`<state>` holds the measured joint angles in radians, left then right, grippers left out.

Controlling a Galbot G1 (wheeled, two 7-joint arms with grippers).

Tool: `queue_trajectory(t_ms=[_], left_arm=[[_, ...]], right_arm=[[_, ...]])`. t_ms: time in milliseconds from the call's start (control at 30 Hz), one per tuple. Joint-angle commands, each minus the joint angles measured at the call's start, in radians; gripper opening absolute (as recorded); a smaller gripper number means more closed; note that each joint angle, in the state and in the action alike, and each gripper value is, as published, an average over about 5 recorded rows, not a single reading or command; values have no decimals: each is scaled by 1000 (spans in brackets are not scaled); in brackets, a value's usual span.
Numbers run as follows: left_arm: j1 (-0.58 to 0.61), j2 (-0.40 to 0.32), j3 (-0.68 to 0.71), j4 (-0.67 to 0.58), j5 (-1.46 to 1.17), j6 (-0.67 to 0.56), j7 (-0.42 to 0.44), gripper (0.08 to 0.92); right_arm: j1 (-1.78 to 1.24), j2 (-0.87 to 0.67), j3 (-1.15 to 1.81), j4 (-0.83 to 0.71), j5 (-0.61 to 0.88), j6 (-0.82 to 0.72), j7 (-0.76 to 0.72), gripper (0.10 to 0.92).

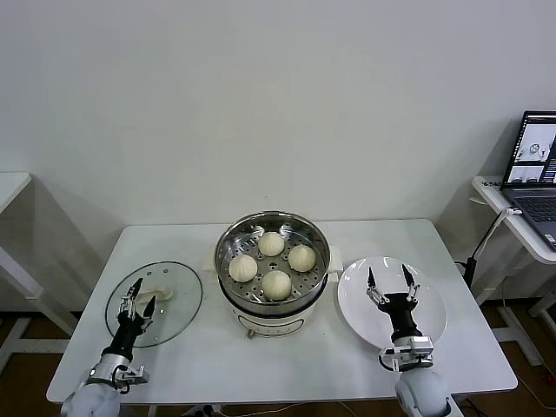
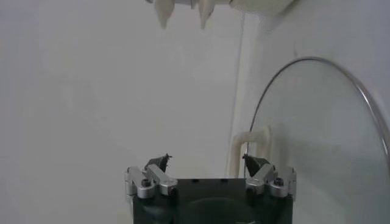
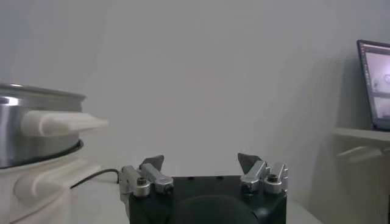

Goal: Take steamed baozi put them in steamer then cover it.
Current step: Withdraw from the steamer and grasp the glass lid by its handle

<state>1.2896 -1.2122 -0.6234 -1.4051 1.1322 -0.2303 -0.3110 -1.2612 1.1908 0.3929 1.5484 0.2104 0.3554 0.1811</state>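
Several cream-white baozi (image 1: 273, 262) sit on the perforated tray inside the shiny steel steamer (image 1: 230, 241), which stands on a white base at the table's middle. The steamer's wall and white side handle show in the right wrist view (image 3: 36, 125). A round glass lid (image 1: 178, 300) with a cream handle (image 1: 160, 294) lies flat on the table to the steamer's left; it also shows in the left wrist view (image 2: 317, 140). My left gripper (image 1: 140, 295) is open, over the lid next to its handle (image 2: 247, 146). My right gripper (image 1: 388, 281) is open and empty above the white plate (image 1: 430, 321).
The white plate lies right of the steamer and holds nothing. A laptop (image 1: 537, 174) stands on a side table at the far right, also in the right wrist view (image 3: 375, 85). Another white table edge (image 1: 10, 187) is at the far left.
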Motion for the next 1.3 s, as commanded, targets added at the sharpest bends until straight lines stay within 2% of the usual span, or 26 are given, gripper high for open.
queue_trajectory(t_ms=[33, 933, 1300], left_arm=[[-54, 1, 15, 55, 15, 21, -5, 823], [-144, -11, 59, 141, -23, 93, 20, 806], [-153, -14, 56, 163, -24, 95, 39, 506]], right_arm=[[-12, 12, 10, 3, -10, 3, 1, 823], [-5, 17, 11, -4, -17, 8, 2, 823], [-5, 20, 11, -3, -24, 10, 2, 823]])
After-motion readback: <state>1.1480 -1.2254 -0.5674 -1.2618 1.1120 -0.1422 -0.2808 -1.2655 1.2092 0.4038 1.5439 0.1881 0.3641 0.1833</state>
